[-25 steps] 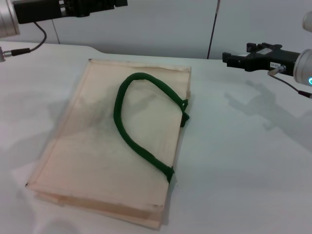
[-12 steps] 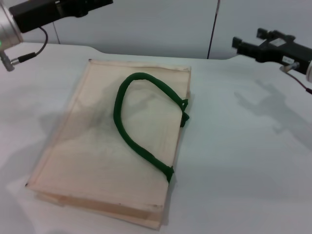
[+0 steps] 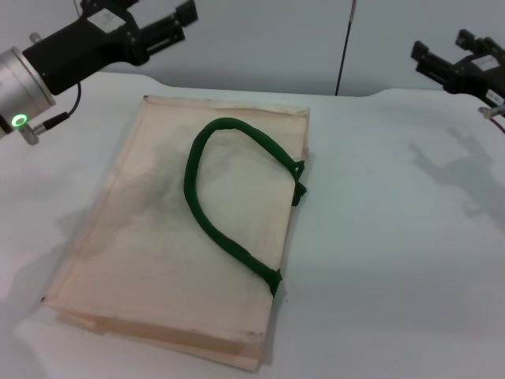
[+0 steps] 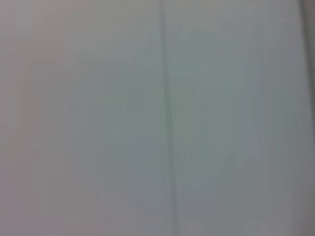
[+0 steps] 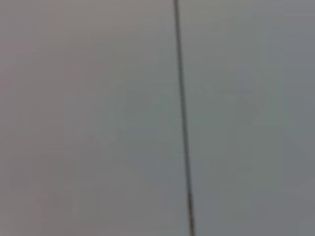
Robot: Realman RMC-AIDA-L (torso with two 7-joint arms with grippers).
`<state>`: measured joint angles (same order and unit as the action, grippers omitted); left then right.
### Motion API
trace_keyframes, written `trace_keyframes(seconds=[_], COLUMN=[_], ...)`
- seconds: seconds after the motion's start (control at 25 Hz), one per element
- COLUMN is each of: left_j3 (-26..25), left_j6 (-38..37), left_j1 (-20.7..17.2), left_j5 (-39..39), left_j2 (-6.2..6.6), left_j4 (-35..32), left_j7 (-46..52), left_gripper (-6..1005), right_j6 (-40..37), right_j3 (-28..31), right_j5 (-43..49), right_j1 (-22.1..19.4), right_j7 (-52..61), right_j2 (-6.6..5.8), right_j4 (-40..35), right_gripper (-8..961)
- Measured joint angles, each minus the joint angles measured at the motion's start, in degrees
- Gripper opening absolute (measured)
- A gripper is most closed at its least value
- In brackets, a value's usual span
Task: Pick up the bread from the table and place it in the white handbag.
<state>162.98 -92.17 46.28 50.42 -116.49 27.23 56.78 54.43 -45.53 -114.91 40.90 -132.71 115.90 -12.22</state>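
The white handbag (image 3: 185, 229) lies flat on the table (image 3: 394, 260), its long side running away from the robot, and serves here as the landmark. A dark green rope handle (image 3: 225, 197) loops across the bag's upper face, both ends fixed at small green tabs on the edge that faces the robot's right. A faint shadow of the arm falls on the fabric just inside the loop.

The left gripper (image 3: 183, 17) is held in the air beyond the bag's far left corner, well above the tabletop and touching nothing; its dark fingers point toward the back wall, and its jaws stand wide open. The right gripper (image 3: 426, 59) hangs well off to the bag's right, past its far edge, also in the air and holding nothing visible (its jaws are wide open too).

The bread shows in none of the views. Both wrist views take in only a plain pale wall crossed by one thin dark seam.
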Motion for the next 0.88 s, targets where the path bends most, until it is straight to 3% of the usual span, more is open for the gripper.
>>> trace_keyframes(seconds=[0.36,0.6,0.76,0.88], left_j3=[-1.52,-1.94,-1.71,-1.21], left_j6=[11.37,14.37,14.69,14.99], left_j1=[-6.30,-7.88,-8.03,-7.74], left_j5=[18.53,28.92,31.37,30.83], left_j2=[-0.07,-0.06,-0.06,0.03], left_j4=[-15.68,-25.77,-31.00,-31.35], left_j7=[-12.29,-23.12,-30.70,-30.14], left_gripper=[797,797,797,797], right_j6=[1.84,7.66,8.35,8.40], right_j3=[0.00,0.00,0.00,0.00], right_j5=[-12.49,-23.90,-27.17,-27.36], right_j1=[-2.10,-2.41,-2.63,-2.80], right_j7=[-8.89,-17.19,-18.64,-18.64], right_j2=[0.38,0.55,0.62,0.64], right_j4=[3.66,9.74,10.99,11.04], right_gripper=[893,893,893,893])
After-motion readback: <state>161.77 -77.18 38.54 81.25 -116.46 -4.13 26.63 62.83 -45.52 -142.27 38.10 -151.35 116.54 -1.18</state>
